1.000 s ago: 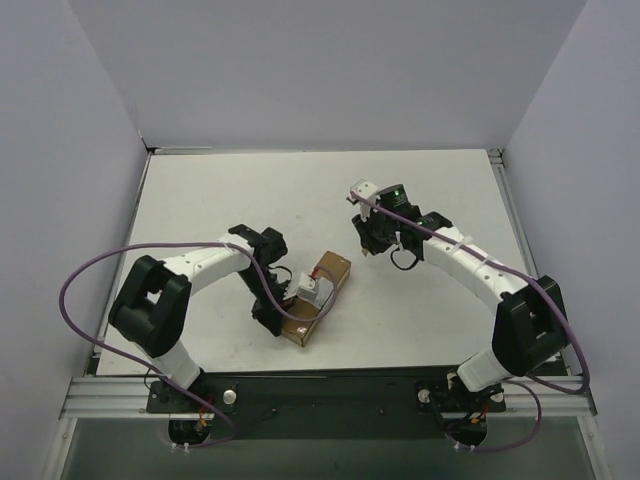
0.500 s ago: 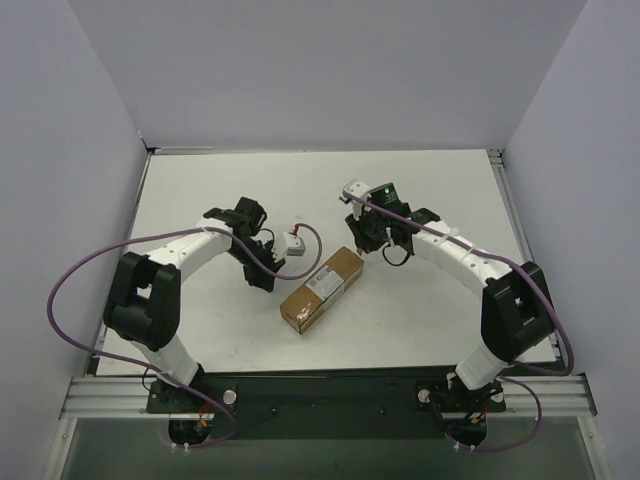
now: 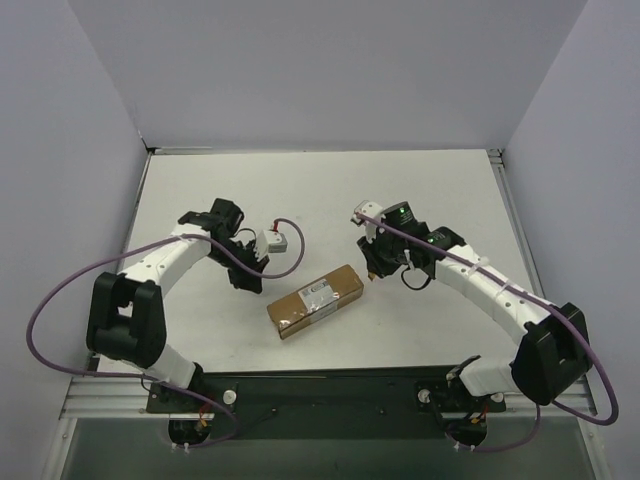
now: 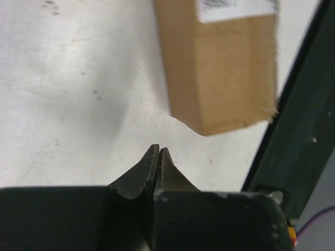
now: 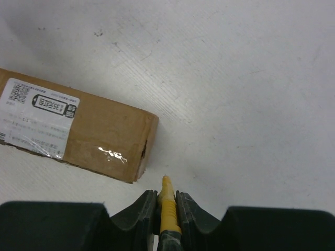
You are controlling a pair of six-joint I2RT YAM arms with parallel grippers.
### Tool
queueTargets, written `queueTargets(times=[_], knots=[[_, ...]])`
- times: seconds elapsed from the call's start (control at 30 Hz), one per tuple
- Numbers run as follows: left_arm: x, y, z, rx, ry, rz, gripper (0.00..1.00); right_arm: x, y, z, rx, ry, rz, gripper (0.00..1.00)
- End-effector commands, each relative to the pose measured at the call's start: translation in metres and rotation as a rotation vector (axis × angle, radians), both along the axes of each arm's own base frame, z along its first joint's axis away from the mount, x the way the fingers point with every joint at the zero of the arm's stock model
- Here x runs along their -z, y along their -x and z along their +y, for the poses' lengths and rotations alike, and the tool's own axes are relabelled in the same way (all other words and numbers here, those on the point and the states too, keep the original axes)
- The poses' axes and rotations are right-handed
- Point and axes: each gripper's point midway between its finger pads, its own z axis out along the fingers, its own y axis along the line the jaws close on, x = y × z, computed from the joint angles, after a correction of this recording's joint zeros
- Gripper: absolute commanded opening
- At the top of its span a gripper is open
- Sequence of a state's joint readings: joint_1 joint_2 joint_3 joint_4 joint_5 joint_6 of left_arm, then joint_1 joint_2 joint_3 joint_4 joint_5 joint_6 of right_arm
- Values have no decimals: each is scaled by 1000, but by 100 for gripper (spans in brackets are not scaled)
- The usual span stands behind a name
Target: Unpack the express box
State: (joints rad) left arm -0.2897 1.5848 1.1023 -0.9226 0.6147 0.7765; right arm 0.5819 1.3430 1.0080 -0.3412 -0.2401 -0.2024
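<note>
Starting at the near edge, the dark rail (image 3: 320, 390) carries both arm bases, and just beyond it lies the express box (image 3: 318, 300), flat on the white table (image 3: 430, 190). It sits slantwise, with its left end nearer the rail and its right end angled away. The top is closed, with the white shipping label (image 5: 39, 112) facing up and clear tape glinting beside it.

Over on the left, the left gripper (image 4: 158, 151) has its jaws pressed tight together with nothing between them. It hovers over bare table short of the box's near-left end, which is close but not touching, and the rail runs along one side of its wrist view.

On the other side, the right gripper (image 5: 166, 196) is clamped on the yellow utility knife (image 5: 167, 212). The tip pokes out past the fingers and sits just beside the box's right end corner. From the wrist camera a sliver of table shows between them, though I cannot tell for sure whether they touch.

Further back there is only open white tabletop, and then pale walls (image 3: 330, 70).
</note>
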Motion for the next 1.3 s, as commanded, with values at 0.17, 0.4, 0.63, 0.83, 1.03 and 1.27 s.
queueTargets(times=[0.17, 0.4, 0.63, 0.83, 1.03, 1.27], knots=[[-54, 39, -40, 207, 165, -67, 0, -64, -8, 11, -330, -42, -119, 0], [-76, 39, -75, 252, 278, 70, 0, -79, -13, 20, -506, -34, -160, 0], [-44, 80, -16, 378, 143, 151, 0, -22, -54, 4, -294, 39, -3, 0], [-29, 97, -9, 454, 88, 177, 0, -4, -54, 15, -289, 46, 16, 0], [-3, 102, -8, 486, 34, 190, 0, 12, -13, 23, -368, 77, 55, 0], [24, 38, -22, 276, -36, -15, 0, 26, 22, 17, -415, 124, 82, 0]])
